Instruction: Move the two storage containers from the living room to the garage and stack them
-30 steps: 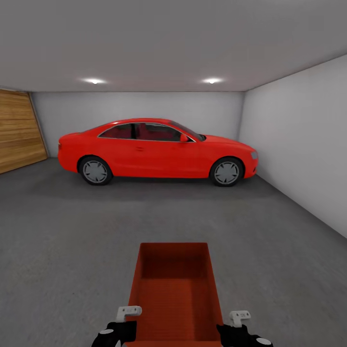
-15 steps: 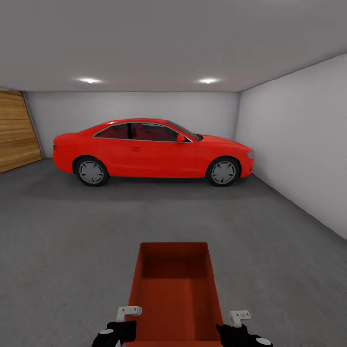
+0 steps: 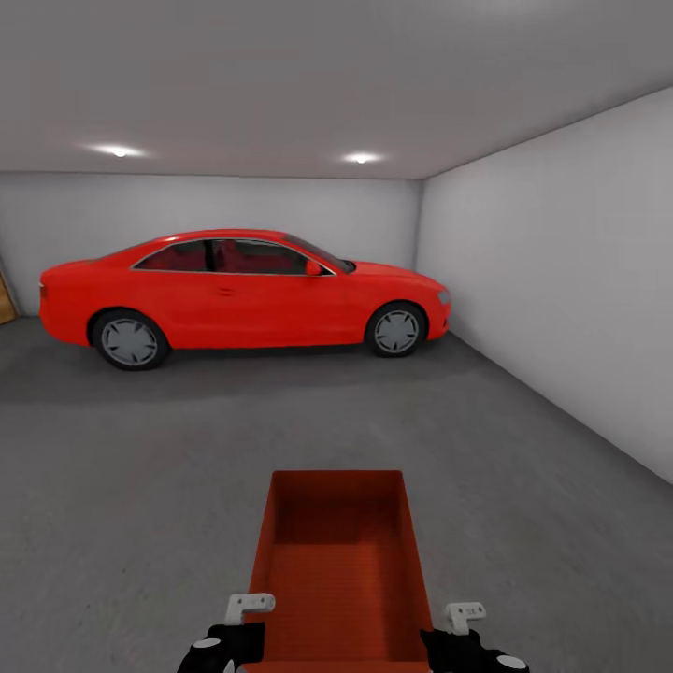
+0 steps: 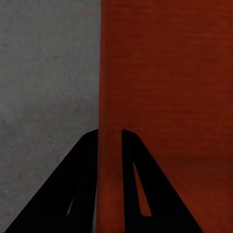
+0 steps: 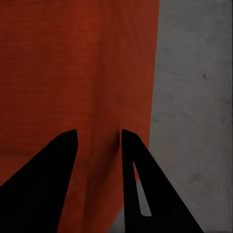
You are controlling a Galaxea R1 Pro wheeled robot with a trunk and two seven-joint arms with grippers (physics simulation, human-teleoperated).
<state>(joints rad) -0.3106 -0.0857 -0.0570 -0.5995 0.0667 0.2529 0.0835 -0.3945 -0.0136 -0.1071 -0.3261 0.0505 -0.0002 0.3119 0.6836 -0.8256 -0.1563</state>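
The garage is bare — pale grey walls [image 3: 551, 280], a grey ceiling with two round lights [image 3: 360, 158], and a dark, mottled concrete floor [image 3: 140, 486]; a red car [image 3: 243, 290] stands side-on along the far wall, near the right-hand corner. One orange-red storage container [image 3: 338, 561] is carried open-topped, low in front of the robot above the floor; the left pincer [image 4: 110, 141] is clamped narrow over its left wall, the right pincer [image 5: 97, 141] likewise over its right wall — each wall between the fingers.
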